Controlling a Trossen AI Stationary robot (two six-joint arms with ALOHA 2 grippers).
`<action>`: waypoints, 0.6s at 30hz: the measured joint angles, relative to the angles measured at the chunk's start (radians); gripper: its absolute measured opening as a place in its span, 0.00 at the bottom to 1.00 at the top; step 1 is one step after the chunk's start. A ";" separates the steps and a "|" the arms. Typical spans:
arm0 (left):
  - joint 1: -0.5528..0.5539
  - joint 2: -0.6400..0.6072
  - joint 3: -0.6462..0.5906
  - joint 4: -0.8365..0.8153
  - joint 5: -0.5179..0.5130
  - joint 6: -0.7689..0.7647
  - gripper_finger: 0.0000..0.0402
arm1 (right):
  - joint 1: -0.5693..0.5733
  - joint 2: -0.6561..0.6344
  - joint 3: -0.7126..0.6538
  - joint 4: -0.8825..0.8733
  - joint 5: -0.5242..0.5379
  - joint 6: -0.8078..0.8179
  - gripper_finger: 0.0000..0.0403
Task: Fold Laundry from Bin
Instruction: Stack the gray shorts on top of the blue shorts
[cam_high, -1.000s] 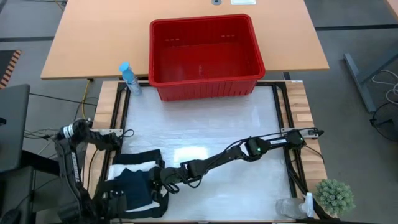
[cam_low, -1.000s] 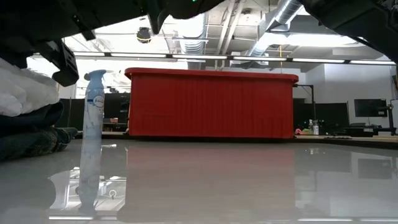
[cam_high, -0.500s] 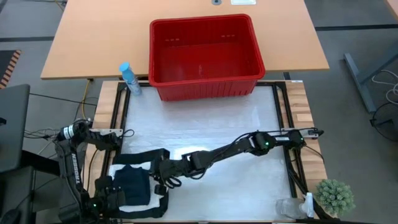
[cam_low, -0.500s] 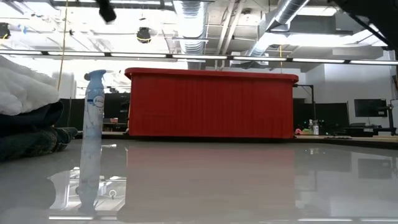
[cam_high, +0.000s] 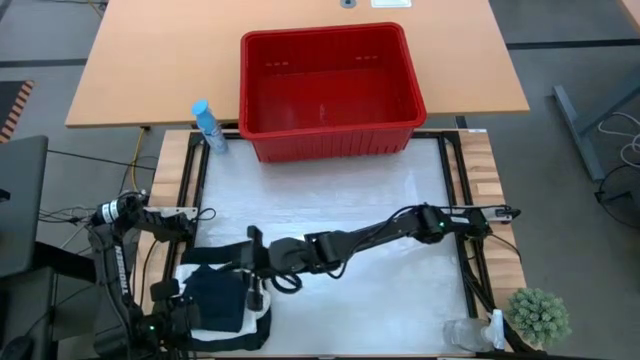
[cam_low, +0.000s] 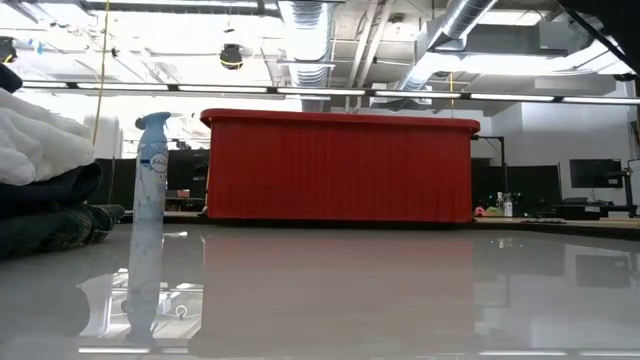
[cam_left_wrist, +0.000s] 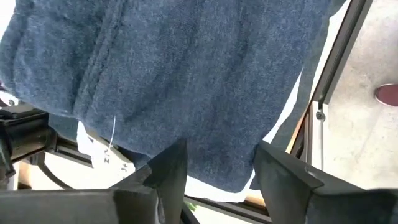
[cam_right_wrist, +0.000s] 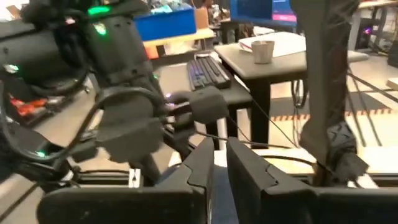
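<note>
The laundry (cam_high: 215, 300) lies stacked at the table's near left corner, a dark blue folded piece (cam_left_wrist: 186, 74) on top of a white one. In the low view the stack (cam_low: 40, 190) shows white crinkled cloth over dark garments. My left gripper (cam_left_wrist: 217, 155) points down over the stack's near left part (cam_high: 183, 310), open, with the blue cloth below its fingers. My right gripper (cam_high: 250, 262) hangs level above the stack's far right edge, shut (cam_right_wrist: 219, 155) on nothing. The red bin (cam_high: 325, 130) stands at the table's far edge.
A blue spray bottle (cam_high: 208, 125) stands left of the bin, and also shows in the low view (cam_low: 150, 200). A small plant (cam_high: 538, 315) and a clear object (cam_high: 465, 333) sit at the near right corner. Black rails (cam_high: 455, 180) border the white table top.
My right gripper has risen from the stack and drawn slightly toward the table's far left; its arm has mostly left the top of the low view. The laundry stack lies where it was.
</note>
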 joint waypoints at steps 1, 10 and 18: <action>0.000 0.000 0.000 -0.001 0.000 0.000 0.42 | 0.002 -0.002 -0.009 0.014 0.000 0.009 0.17; 0.000 -0.001 0.000 0.001 -0.018 0.004 0.42 | 0.001 0.107 -0.009 0.225 -0.087 0.058 0.17; 0.001 -0.001 0.000 0.002 -0.019 -0.002 0.42 | -0.002 0.203 0.007 0.397 -0.134 0.109 0.17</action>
